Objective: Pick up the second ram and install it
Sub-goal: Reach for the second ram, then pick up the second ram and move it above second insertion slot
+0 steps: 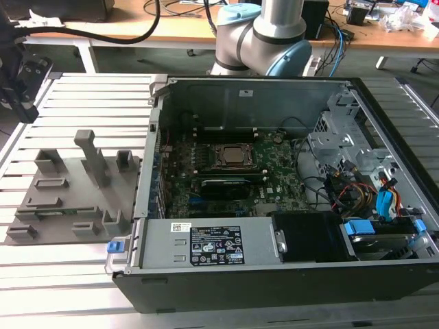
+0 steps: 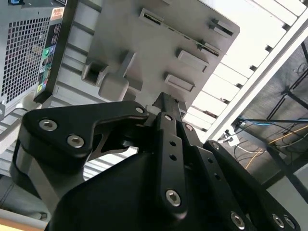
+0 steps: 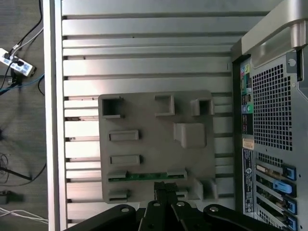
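On the grey moulded holder plate point(image 3: 154, 144), in a long narrow slot, lies the second ram point(image 3: 144, 176), a thin flat green strip. Black jointed tool point(image 3: 165, 186) hangs above that slot, clenched, empty. Plate sits on ribbed aluminium tabletop point(image 3: 144, 48) beside perforated steel case point(image 3: 274, 106).

Exterior view: computer case point(image 1: 254, 96) occupies frame centre and right, on slatted table point(image 1: 96, 96). Fixture plate point(image 1: 68, 205) lies lower left, just beside the case. Arm base point(image 1: 260, 34) stands top centre, behind the case. First wrist view: second ram point(image 3: 147, 176) sits in a fixture plate slot.
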Robot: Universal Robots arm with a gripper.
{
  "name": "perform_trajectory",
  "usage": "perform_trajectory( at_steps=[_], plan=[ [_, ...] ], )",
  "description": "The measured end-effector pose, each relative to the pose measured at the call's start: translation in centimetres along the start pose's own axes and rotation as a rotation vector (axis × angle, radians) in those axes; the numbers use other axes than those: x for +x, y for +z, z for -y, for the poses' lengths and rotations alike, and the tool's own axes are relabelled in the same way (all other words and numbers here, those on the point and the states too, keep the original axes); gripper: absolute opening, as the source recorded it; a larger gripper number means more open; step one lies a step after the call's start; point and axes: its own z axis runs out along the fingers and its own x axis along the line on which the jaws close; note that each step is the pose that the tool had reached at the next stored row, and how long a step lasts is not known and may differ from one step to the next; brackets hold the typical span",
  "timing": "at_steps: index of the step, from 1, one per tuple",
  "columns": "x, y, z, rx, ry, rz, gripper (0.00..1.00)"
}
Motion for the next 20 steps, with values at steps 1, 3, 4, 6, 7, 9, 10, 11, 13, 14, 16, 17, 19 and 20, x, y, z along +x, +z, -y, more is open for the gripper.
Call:
perform_trajectory(
  at_steps=[1,3,4,6,7,9,10,11,13,14,16,17,19,20],
  plan=[
    [0.00,0.00,0.00,-0.0002,-0.009,-0.0001,0.11],
    [0.00,0.01,0.00,-0.0002,-0.013,-0.0002,0.11],
    [0.00,0.00,0.00,-0.0002,-0.013,-0.0002,0.11],
    [0.00,0.00,0.00,-0.0002,-0.014,-0.0002,0.11],
    [0.00,0.00,0.00,-0.0002,-0.014,-0.0002,0.11],
    [0.00,0.01,0.00,-0.0002,-0.014,-0.0002,0.11],
    [0.00,0.01,0.00,-0.0002,-0.014,-0.0001,0.11],
    [0.00,0.00,0.00,-0.0002,-0.014,-0.0002,0.11],
    [0.00,0.01,0.00,-0.0002,-0.014,-0.0001,0.11],
    [0.00,0.01,0.00,-0.0002,-0.014,-0.0001,0.11],
    [0.00,0.00,0.00,-0.0002,-0.014,-0.0002,0.11],
    [0.00,0.01,0.00,-0.0003,-0.023,-0.0003,0.11],
    [0.00,0.00,0.00,-0.0011,-0.094,-0.0012,0.11],
    [0.00,0.00,0.00,-0.0015,-0.127,-0.0016,0.11]
  ],
)
